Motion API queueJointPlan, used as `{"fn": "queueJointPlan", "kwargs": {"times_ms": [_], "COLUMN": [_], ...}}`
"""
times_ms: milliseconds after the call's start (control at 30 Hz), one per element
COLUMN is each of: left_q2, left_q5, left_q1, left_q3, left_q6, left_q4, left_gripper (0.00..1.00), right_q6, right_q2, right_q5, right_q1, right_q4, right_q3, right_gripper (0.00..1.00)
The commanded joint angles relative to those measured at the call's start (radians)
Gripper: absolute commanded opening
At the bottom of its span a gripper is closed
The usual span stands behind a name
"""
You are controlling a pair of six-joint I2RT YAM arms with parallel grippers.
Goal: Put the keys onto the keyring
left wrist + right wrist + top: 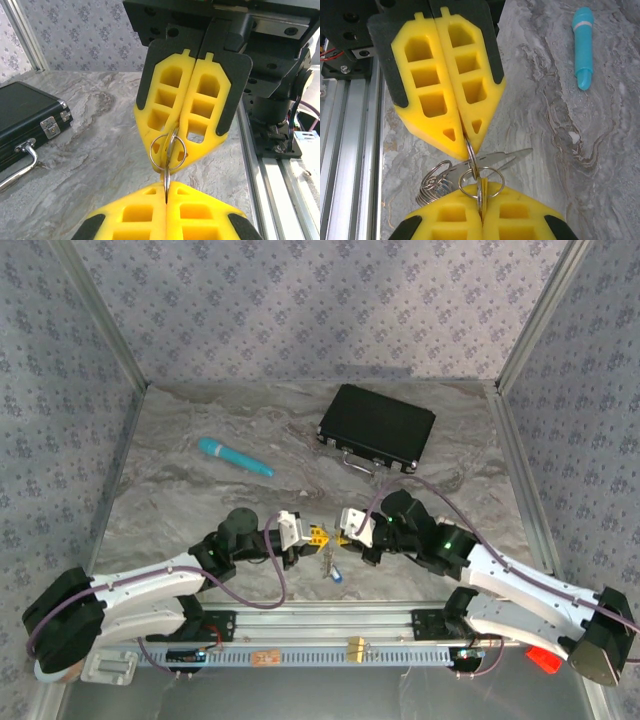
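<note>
My left gripper (318, 537) and right gripper (345, 537) meet tip to tip well above the table's near middle, both shut. In the left wrist view the keyring (167, 176), a silvery wire ring, stands edge-on between my left gripper (166, 190) and the right gripper (170, 161). Each gripper pinches one end of it. A second round ring (481, 181) is threaded on the keyring (472, 156). Below it hang the keys (507, 158), silvery blades, beside a bunch of small rings (431, 184). In the top view the keys (331, 565) dangle with a blue head lowest.
A black case (377, 426) with a metal handle lies at the back right. A teal pen (235, 457) lies at the back left. The metal rail (330, 625) with both arm bases runs along the near edge. Patterned walls and frame posts close the sides.
</note>
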Motion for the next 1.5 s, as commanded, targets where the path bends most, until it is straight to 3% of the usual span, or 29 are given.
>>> {"fn": "queueJointPlan", "kwargs": {"times_ms": [0,100,167,200,267,400,533,633,800,900,1100,1467], "left_q2": [-0.005,-0.001,-0.002,-0.005,-0.015,-0.051,-0.114,-0.190,-0.376,-0.451,-0.470,-0.452], "left_q5": [-0.058,-0.090,-0.127,-0.149,-0.208,-0.461,-0.894,-1.100,-1.133,-1.132,-1.077,-1.033], "left_q1": [0.000,-0.001,-0.001,0.000,0.000,0.000,0.005,0.059,0.176,0.233,0.299,0.331], "left_q3": [0.031,0.033,0.012,0.005,-0.004,0.001,0.023,0.019,-0.029,-0.049,-0.067,-0.093], "left_q6": [0.027,0.029,0.019,0.017,0.017,0.026,-0.004,-0.087,-0.283,-0.359,-0.421,-0.421], "left_q4": [-0.056,-0.070,-0.033,-0.015,0.002,-0.049,-0.171,-0.250,-0.299,-0.335,-0.392,-0.378], "left_gripper": [0.06,0.42,0.80,0.90,0.99,0.99,0.99,0.99,0.99,0.99,0.99,0.99], "right_q6": [-0.005,0.001,0.001,-0.001,-0.005,-0.027,-0.063,-0.059,0.100,0.130,0.013,-0.128], "right_q2": [-0.024,-0.016,-0.002,0.010,0.037,0.117,0.222,0.298,0.404,0.469,0.571,0.545], "right_q5": [0.048,0.052,0.046,0.046,0.045,0.023,-0.012,-0.050,-0.108,-0.019,0.193,0.505], "right_q1": [-0.009,-0.010,-0.010,-0.008,-0.008,-0.001,0.022,0.040,0.038,0.037,0.041,0.035], "right_q4": [-0.055,-0.042,-0.028,-0.025,-0.014,0.025,0.075,0.168,0.425,0.416,0.169,-0.317], "right_q3": [0.031,0.028,0.039,0.052,0.072,0.121,0.195,0.244,0.265,0.269,0.260,0.200], "right_gripper": [0.00,0.00,0.00,0.00,0.00,0.00,0.00,0.00,0.00,0.00,0.00,0.00]}}
